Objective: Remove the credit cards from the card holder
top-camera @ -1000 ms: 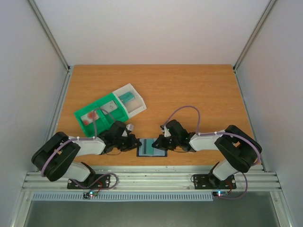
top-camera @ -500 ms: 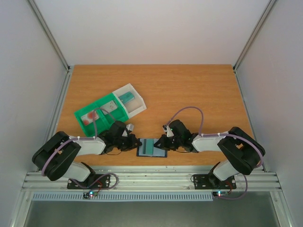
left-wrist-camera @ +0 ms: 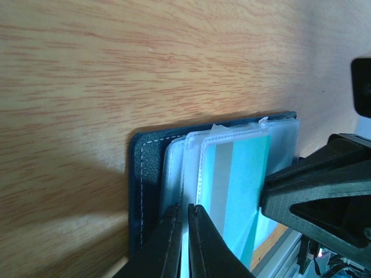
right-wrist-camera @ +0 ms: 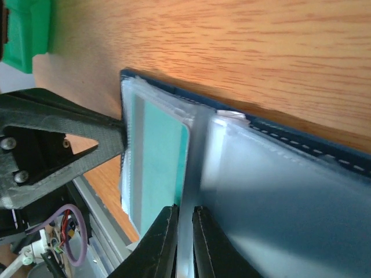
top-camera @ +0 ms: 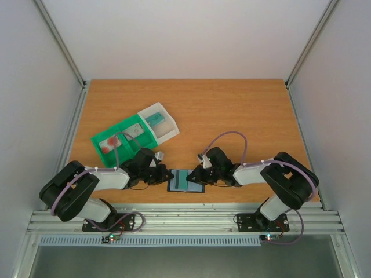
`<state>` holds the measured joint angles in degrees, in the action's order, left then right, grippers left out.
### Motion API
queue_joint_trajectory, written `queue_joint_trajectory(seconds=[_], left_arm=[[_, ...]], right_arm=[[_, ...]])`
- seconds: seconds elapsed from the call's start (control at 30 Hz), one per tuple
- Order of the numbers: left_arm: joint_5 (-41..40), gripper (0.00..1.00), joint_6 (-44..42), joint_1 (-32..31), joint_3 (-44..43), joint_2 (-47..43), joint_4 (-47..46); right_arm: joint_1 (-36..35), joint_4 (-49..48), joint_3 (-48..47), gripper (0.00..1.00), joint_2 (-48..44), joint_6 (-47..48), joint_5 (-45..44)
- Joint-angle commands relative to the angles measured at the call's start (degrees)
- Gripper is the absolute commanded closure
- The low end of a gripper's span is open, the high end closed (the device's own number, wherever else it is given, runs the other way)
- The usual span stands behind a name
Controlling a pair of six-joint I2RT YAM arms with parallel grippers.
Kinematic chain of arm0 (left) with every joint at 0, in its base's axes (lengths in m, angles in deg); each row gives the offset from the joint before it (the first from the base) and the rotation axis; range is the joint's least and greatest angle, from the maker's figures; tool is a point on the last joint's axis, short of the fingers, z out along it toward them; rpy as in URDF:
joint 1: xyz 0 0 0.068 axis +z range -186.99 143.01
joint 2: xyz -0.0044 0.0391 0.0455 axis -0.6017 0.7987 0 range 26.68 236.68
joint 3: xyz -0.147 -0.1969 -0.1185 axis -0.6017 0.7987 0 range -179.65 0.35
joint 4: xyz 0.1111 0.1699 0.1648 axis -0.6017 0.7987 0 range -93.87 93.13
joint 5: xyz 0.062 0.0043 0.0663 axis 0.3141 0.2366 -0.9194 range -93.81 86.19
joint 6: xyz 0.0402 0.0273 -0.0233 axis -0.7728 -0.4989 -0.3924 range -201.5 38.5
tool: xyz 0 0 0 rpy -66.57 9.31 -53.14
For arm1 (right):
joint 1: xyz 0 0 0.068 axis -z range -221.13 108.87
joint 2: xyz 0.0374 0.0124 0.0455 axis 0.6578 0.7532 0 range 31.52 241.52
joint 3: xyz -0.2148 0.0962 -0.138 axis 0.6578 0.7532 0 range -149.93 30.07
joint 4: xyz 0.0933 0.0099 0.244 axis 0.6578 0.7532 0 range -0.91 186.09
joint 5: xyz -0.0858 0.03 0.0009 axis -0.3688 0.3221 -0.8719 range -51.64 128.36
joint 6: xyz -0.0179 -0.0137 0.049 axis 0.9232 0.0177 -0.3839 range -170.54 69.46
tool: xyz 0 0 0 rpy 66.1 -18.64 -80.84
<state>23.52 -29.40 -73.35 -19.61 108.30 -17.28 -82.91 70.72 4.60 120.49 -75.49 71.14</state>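
From above, the card holder [top-camera: 186,180] lies open on the surface [top-camera: 232,110] near its 6 o'clock edge, between the two arms. Its long axis runs from 9 to 3 o'clock. The left end effector [top-camera: 167,177] is at its 9 o'clock end and the right end effector [top-camera: 200,176] near its middle, both touching it. A teal credit card [top-camera: 182,180] shows in the half nearer the left arm.

In the left wrist view, the left fingers [left-wrist-camera: 168,237] are pressed almost together and pinch a pale sleeve leaf of the holder. The teal card lies just beside them, toward 1 o'clock, inside a clear sleeve. Its long axis goes from 12 to 6 o'clock. The right end effector's black tip meets the card's sleeve at 3 o'clock.

In the right wrist view, the right fingers [right-wrist-camera: 204,243] are close together with a clear strip of sleeve between them, so they seem to pinch it. The teal card is at 11 o'clock from them, again lying from 12 to 6 o'clock. The left tip presses at its 9 o'clock side.

I judge the card is not yet out. It has to slide along its long axis, and both end effectors are near it.
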Motion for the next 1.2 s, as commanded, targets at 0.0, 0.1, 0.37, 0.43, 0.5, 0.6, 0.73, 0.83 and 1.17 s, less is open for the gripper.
queue_joint_trajectory(seconds=[0.0, 0.1, 0.37, 0.43, 0.5, 0.6, 0.73, 0.83, 1.17], left_arm=[[-2.79, 0.93, -0.77, -0.18, 1.07, 1.78, 3.78], [-2.81, 0.93, -0.77, -0.18, 1.16, 1.75, 3.88], [-3.24, 0.93, -1.18, -0.20, 1.16, 2.11, 4.04], [-3.34, 0.93, -1.28, -0.19, 1.16, 2.15, 4.15], [-3.15, 0.93, -1.42, -0.18, 1.16, 2.15, 4.21], [-3.03, 0.93, -1.39, -0.18, 1.08, 2.06, 4.28], [-3.15, 0.93, -1.30, -0.15, 1.15, 1.37, 4.68], [-3.19, 0.93, -1.21, -0.18, 1.25, 1.19, 4.58], [-2.81, 0.92, -1.21, -0.17, 1.29, 1.75, 4.18]], right_arm=[[0.27, -5.36, -0.01, 0.92, 3.58, -1.54, 2.11], [0.25, -7.12, 0.14, 0.97, 4.66, -2.14, 2.78], [1.34, -6.74, 2.09, 0.99, 0.84, -1.73, 1.99], [1.83, -5.56, 2.56, 0.99, -0.48, -1.32, 1.63], [2.03, -4.84, 2.99, 0.99, -1.40, -1.10, 1.36], [2.06, -4.74, 3.47, 0.99, -2.10, -1.19, 1.14], [2.08, -5.23, 3.34, 0.99, -1.97, -1.25, 1.83], [2.10, -6.17, 2.64, 0.94, -0.12, -1.57, 3.10], [2.10, -17.02, 2.96, 0.88, 9.62, -5.75, 6.93]])
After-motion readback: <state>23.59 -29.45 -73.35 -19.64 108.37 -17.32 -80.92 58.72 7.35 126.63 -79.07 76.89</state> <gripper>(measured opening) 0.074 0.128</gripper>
